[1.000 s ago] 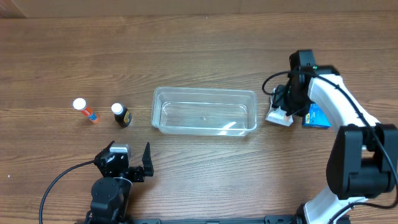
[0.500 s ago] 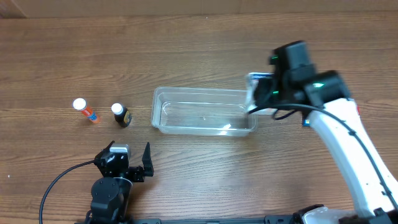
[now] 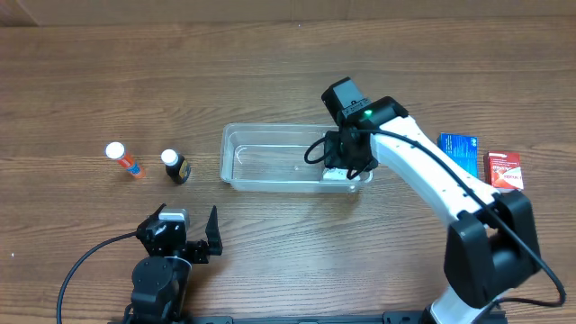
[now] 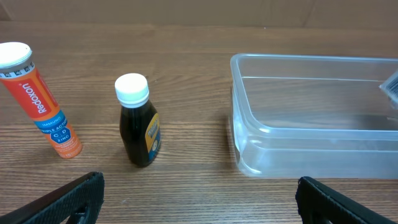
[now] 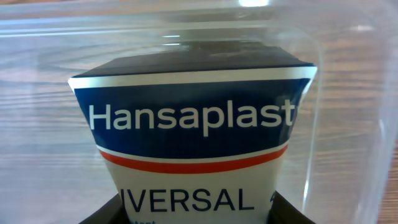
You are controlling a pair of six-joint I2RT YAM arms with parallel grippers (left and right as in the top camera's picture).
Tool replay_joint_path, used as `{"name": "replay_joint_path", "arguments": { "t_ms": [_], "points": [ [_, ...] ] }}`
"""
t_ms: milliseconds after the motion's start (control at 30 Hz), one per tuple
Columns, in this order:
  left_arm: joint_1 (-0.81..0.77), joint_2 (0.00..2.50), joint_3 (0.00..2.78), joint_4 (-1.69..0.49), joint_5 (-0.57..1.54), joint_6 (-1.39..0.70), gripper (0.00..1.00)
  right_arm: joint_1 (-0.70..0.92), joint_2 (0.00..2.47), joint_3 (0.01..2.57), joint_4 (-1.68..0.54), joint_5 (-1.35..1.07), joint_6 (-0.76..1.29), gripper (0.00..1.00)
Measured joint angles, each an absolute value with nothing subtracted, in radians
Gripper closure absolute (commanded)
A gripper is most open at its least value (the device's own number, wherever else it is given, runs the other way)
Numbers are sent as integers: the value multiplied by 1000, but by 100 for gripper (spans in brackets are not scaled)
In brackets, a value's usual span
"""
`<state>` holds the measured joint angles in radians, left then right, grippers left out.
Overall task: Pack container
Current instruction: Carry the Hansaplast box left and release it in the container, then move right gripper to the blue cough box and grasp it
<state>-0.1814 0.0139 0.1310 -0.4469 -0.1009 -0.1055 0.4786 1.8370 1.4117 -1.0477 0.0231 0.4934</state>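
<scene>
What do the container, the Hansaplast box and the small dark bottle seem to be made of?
The container: clear glossy plastic, probably; the wooden table shows through its walls. The Hansaplast box: likely printed cardboard, smooth, with flat faces and folded edges. The small dark bottle: glossy dark glass or plastic, cannot tell which; its white cap looks plastic.

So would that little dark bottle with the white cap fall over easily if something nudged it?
Probably. The dark bottle stands upright on a narrow base and is taller than it is wide, so a push near the cap would likely topple it. Its round body suggests it would then roll. It looks dark up to the neck, so it may be full and fairly heavy.
</scene>
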Motion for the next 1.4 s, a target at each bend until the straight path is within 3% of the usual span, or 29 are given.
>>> {"name": "replay_joint_path", "arguments": {
  "t_ms": [100,267,667,900,1033,1300,1400],
  "points": [
    [-181,14,131,-447,-101,-105,0,478,1845,1411,-1036,33,495,51],
    [-181,14,131,-447,-101,-105,0,478,1845,1374,-1005,37,495,33],
    [-181,14,131,-447,-101,-105,0,478,1835,1371,-1006,63,466,26],
    [-181,14,131,-447,-101,-105,0,448,1585,1437,-1007,74,442,10],
    [-181,14,131,-447,-101,-105,0,290,1460,1453,-1045,111,407,0],
    [-181,14,131,-447,-101,-105,0,-121,1628,1431,-1053,75,183,0],
    [-181,14,131,-447,-101,-105,0,-200,1737,1430,-1040,26,106,0]
  ]
}}
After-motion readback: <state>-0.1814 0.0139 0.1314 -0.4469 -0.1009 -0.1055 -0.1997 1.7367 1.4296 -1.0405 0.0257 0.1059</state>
